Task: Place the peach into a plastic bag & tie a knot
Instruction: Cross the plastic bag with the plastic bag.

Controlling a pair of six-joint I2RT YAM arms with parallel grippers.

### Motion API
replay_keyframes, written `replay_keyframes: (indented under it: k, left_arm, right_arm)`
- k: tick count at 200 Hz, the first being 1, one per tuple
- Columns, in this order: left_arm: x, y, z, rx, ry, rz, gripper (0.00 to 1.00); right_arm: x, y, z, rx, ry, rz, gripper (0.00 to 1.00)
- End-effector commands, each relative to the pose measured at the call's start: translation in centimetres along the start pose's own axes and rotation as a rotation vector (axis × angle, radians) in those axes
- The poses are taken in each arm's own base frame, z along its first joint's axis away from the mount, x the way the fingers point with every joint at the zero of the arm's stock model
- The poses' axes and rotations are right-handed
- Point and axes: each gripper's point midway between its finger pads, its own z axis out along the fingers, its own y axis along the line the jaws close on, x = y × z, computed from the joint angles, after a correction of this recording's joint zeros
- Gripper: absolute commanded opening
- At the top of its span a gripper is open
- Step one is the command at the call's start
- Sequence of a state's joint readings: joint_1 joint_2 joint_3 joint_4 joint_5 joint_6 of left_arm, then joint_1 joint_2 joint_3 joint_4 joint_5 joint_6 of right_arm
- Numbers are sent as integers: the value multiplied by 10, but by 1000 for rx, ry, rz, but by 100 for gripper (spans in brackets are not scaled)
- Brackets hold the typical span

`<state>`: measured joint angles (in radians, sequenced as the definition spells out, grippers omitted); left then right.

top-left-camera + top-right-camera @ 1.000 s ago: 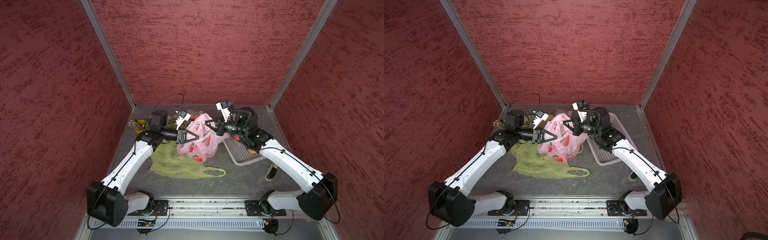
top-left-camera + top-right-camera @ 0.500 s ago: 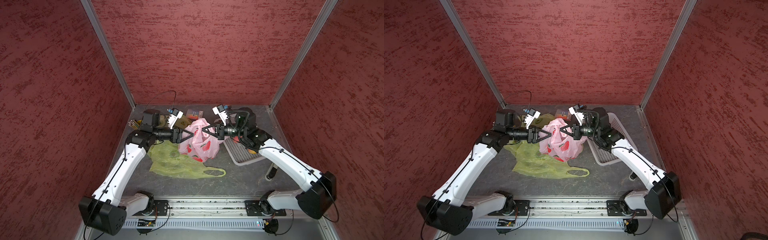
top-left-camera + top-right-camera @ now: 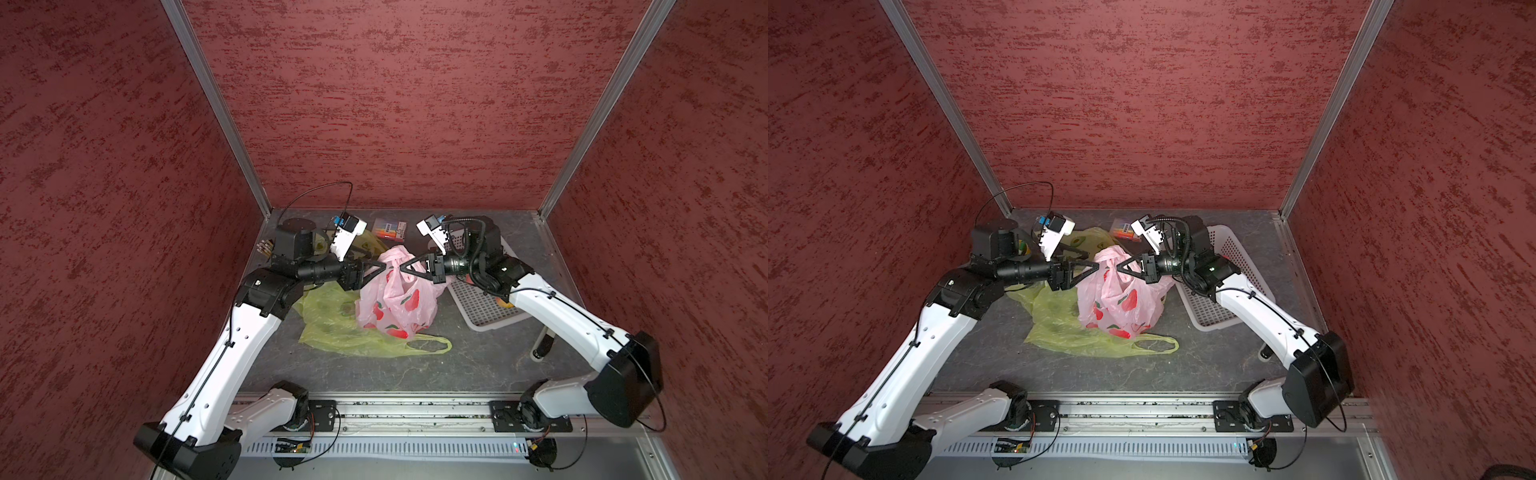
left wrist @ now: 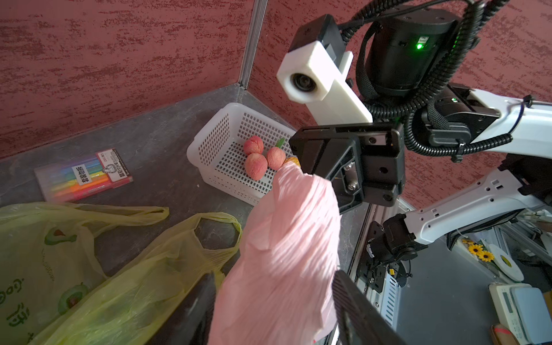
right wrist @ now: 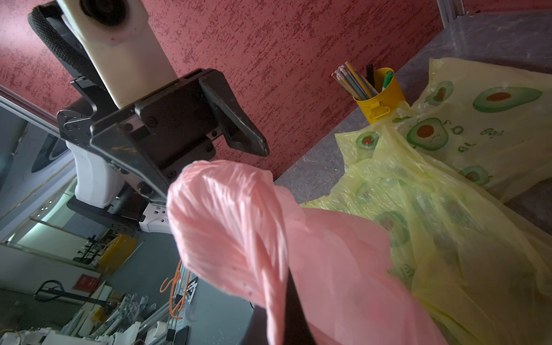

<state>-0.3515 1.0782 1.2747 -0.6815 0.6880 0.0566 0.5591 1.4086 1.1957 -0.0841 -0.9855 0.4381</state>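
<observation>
1. We see the pink bag (image 3: 399,299) hanging above the desk (image 3: 457,365), partly over a flat yellow bag (image 3: 332,324), its twisted top raised between both arms.
2. Our right tool (image 3: 402,269) is clamped shut on that twisted top.
3. Our left tool (image 3: 380,262) has its jaws apart, the pink plastic passing between them.
4. Three peaches (image 4: 256,165) lie in the white basket (image 4: 215,143); what the pink bag holds we cannot tell.

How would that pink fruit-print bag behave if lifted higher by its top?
Probably floppy: the pink bag is thin, wrinkled film. Likely light, though its bulging bottom might sag and swing. The twisted top should pinch easily.
</observation>
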Motion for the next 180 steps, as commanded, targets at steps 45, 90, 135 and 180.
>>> replay_keyframes:
  k: [45, 90, 135, 180]
  left_arm:
    - [-14, -12, 7, 42, -39, 84, 20]
    - [-22, -18, 6, 132, -28, 36, 3]
    - [-22, -22, 9, 251, 27, -61, 7]
    - [-6, -28, 13, 343, 136, -147, 12]
  right_arm:
    - [4, 17, -4, -49, 25, -27, 0]
    - [12, 21, 0, -46, 61, -54, 0]
    - [20, 26, 7, -26, 118, -93, 0]
    - [22, 38, 12, -44, 159, -136, 0]
